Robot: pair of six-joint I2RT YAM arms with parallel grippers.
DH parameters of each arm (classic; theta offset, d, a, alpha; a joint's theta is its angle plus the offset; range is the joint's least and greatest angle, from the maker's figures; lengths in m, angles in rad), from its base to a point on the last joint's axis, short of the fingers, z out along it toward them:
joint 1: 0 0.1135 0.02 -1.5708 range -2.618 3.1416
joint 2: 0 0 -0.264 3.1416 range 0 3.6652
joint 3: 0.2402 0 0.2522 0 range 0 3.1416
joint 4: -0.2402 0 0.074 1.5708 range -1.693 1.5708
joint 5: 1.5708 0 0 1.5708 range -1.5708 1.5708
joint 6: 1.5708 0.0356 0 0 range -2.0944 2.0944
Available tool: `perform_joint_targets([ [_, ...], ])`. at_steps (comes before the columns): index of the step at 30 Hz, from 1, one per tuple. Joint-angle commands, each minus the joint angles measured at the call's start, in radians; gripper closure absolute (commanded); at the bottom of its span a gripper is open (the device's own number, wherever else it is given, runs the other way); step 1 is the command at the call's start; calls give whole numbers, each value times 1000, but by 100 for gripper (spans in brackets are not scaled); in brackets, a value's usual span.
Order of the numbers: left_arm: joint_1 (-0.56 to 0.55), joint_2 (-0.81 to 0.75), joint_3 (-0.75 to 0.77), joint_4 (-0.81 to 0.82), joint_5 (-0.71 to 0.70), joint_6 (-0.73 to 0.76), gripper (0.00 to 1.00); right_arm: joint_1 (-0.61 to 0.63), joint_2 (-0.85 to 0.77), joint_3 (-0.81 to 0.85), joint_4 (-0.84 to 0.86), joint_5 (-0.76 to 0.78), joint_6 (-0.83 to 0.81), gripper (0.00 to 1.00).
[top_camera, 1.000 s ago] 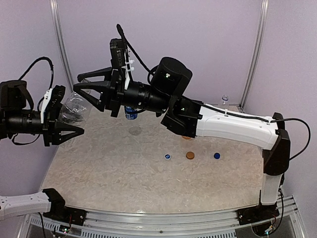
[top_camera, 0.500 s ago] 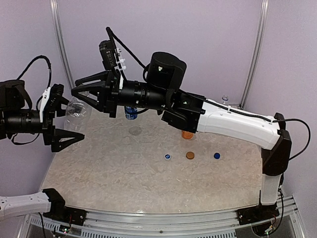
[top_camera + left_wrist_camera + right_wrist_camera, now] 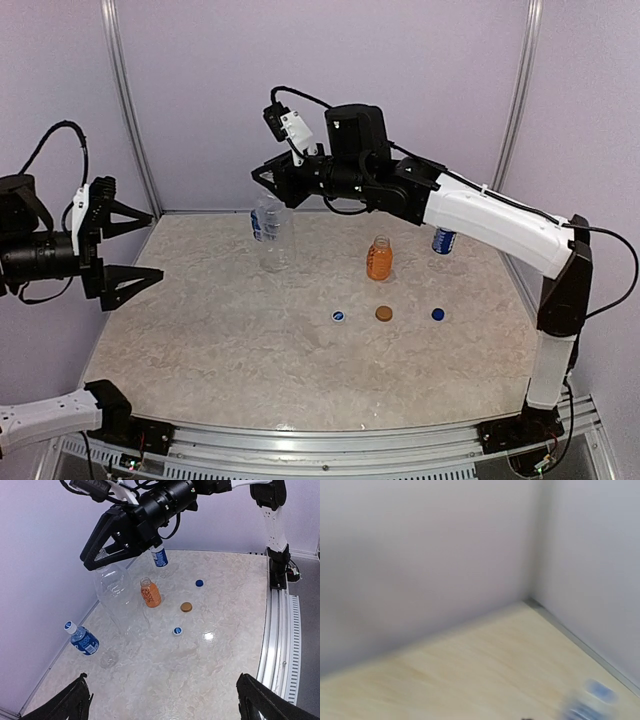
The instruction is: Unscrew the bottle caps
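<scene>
The left claw [image 3: 152, 243] is hanging wide open and empty off the desk's [image 3: 250, 350] left edge. At the back a standing bottle [image 3: 84, 641] is wearing its cap [image 3: 68, 626]. The right claw [image 3: 86, 565] is holding the tall bottle [image 3: 272, 235] in the air by its top. The left blue cap [image 3: 339, 317], brown cap [image 3: 384, 313] and right blue cap [image 3: 438, 314] are lying loose before the open orange bottle [image 3: 379, 260]. The right bottle's [image 3: 444, 241] neck is hiding behind the arm. Probably one cap is remaining.

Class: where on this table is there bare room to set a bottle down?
Free: the wide near strip of table between the three loose caps and the arm bases; also the left side beside the tall clear bottle. Crowded: the back middle, around the orange bottle.
</scene>
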Motion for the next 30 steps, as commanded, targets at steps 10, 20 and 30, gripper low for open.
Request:
perform_joint_targets([
  [10,15,2,-44,27,-62,-8,1,-263,69,-272,310,66,-39,100],
  [20,15,1,-56,38,-55,-1,1,-297,116,-455,536,9,19,100],
  [30,16,-3,-51,34,-51,-5,1,-300,157,-519,609,-36,28,100],
])
